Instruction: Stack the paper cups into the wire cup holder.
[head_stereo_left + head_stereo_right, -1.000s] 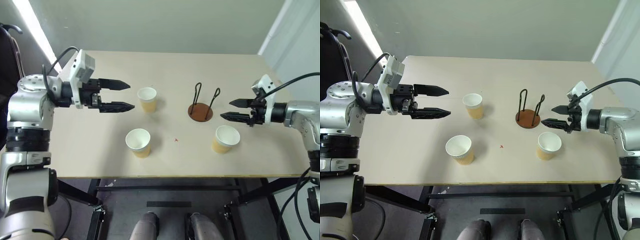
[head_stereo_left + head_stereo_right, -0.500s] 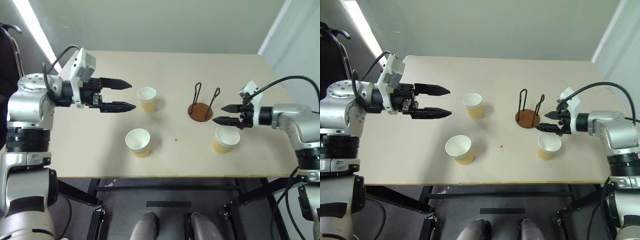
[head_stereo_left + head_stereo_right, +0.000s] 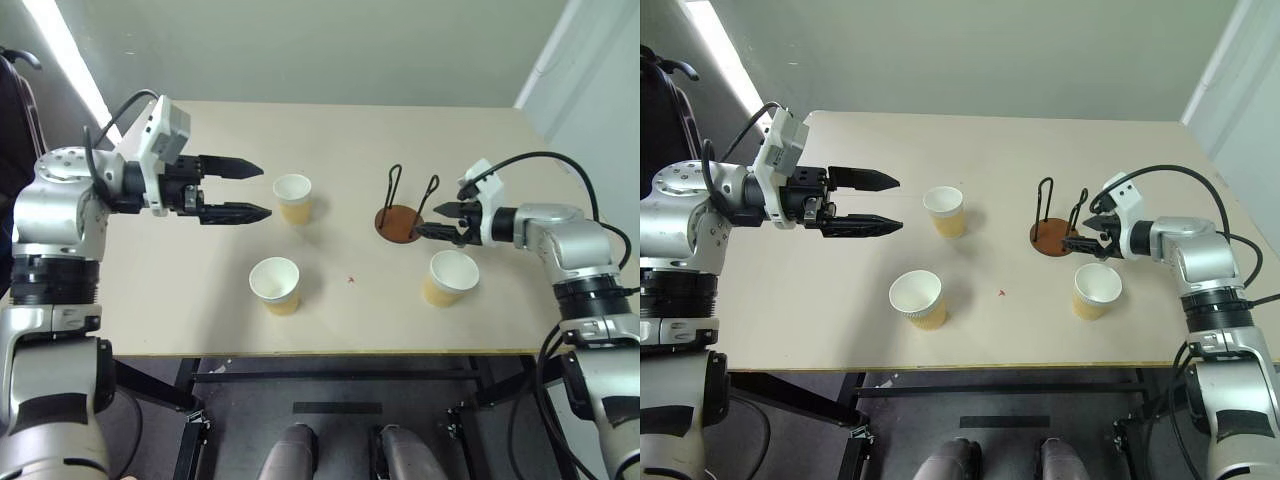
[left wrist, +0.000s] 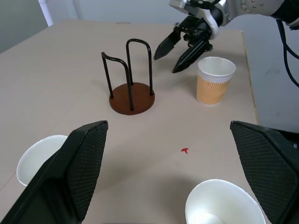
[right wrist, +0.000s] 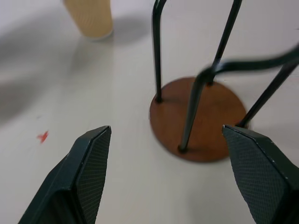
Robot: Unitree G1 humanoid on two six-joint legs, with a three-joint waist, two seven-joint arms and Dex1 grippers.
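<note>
Three paper cups stand upright on the table: one at the far middle [image 3: 293,198], one nearer on the left [image 3: 275,284], and one at the near right [image 3: 450,277]. The wire cup holder [image 3: 400,222], a brown disc with two black wire loops, stands empty between them. My left gripper [image 3: 264,190] hovers open, pointing at the far cup from its left, a short gap away. My right gripper [image 3: 432,220] is open right beside the holder's right edge, just beyond the near right cup; its wrist view has the holder base [image 5: 201,121] close between its fingers [image 5: 88,177].
The tan table [image 3: 200,310] has its front edge close in front of the two nearer cups. A small red mark [image 3: 351,279] lies near the table's middle. A wall runs behind the table's far edge.
My right gripper has moved left and slightly down, from the table's right side to the holder's right edge, staying open. The left arm and the cups have not moved.
</note>
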